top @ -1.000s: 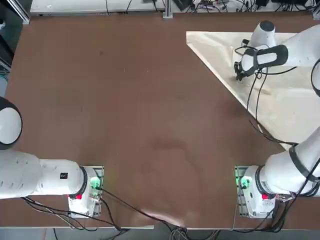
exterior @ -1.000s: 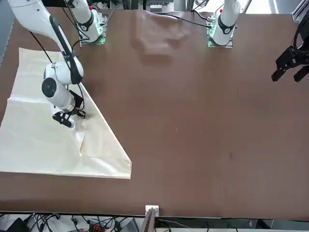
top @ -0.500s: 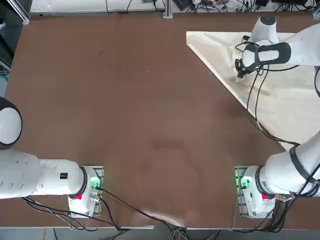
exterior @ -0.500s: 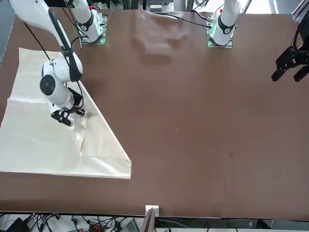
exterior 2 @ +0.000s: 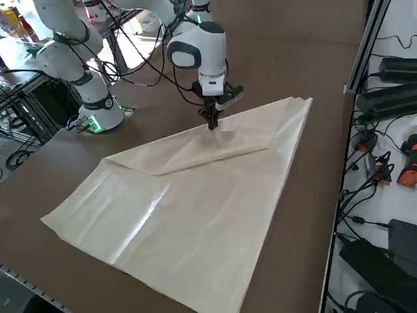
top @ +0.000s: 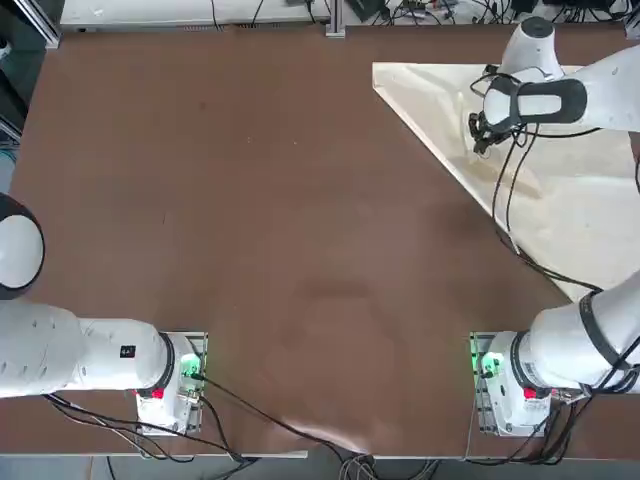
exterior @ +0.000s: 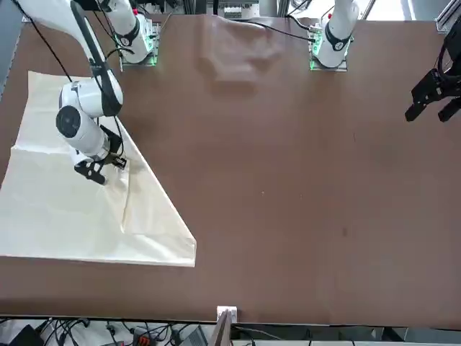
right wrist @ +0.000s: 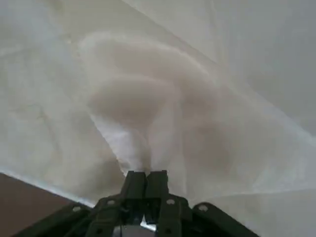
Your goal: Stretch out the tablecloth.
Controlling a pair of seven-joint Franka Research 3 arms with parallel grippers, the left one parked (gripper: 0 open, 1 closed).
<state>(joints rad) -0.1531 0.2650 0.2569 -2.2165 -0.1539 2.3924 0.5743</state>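
The cream tablecloth (top: 580,200) lies folded on a diagonal over the far right part of the brown table, its folded edge running from the far corner toward my base. My right gripper (top: 478,147) stands over the folded flap near that edge, shut on a pinch of the top layer. In the right wrist view the tablecloth (right wrist: 148,98) rises in a soft peak into the closed gripper (right wrist: 146,176). In the front view the gripper (exterior: 96,175) points down onto the tablecloth (exterior: 65,223). The side view shows the gripper (exterior 2: 212,124) at the flap of the tablecloth (exterior 2: 195,215).
Bare brown table (top: 250,200) spreads to the left of the cloth. The cloth's far corner (top: 378,70) sits near the table's far edge. Cables and power bricks (exterior 2: 384,163) lie past the table's right edge. My arm's black cable (top: 505,200) hangs over the cloth.
My right gripper has risen a little and shifted slightly toward the far edge, drawing the pinched fabric up. The wrinkle in the flap beside it has straightened into a longer crease.
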